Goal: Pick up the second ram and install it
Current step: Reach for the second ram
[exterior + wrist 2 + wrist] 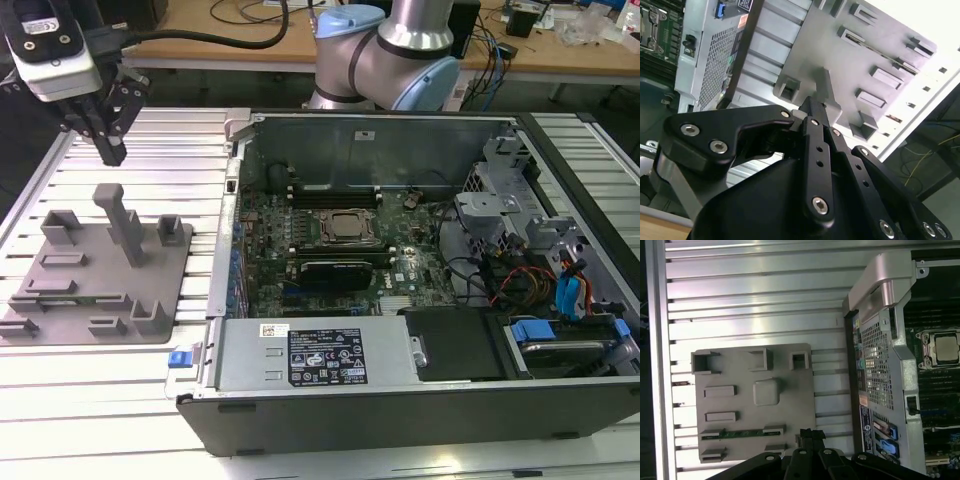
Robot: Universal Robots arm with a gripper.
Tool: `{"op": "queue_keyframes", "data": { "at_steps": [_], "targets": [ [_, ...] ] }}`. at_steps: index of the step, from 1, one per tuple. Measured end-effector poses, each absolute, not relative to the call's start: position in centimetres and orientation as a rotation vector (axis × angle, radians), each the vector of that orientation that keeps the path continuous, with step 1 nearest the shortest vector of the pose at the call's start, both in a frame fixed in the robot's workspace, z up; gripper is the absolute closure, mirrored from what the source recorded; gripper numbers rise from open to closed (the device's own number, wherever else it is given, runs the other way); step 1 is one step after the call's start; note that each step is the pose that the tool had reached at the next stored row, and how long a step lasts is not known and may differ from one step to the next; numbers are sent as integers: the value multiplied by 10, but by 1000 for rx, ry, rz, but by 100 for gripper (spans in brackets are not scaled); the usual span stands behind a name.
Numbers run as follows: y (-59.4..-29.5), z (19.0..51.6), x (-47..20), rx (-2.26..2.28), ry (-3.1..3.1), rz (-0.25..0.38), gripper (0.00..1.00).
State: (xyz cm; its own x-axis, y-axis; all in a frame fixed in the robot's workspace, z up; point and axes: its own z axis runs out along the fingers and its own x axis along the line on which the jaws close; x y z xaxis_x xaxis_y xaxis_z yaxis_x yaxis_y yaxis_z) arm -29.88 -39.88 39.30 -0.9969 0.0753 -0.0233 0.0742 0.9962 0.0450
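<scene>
At the exterior view's left, the gripper hangs high over the far edge of the grey fixture plate, its fingers pinched together on nothing. The second ram stands on its long edge in the plate's holders toward the near edge. It sits below the fingertips and nearer than them, its long axis running left to right. Well to the right stands the open computer case, with its motherboard exposed.

The fixture plate sits on the slotted table, just beside the open computer case, at the exterior view's left of it. The second ram lies on that plate. Within the case, the expansion card lies just before the CPU socket.
</scene>
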Motion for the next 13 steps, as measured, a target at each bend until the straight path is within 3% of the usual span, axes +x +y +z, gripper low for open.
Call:
{"op": "queue_keyframes", "data": {
  "at_steps": [13],
  "targets": [
    [-399, 386, -329, 117, 3114, 69, 92]
  ]
}}
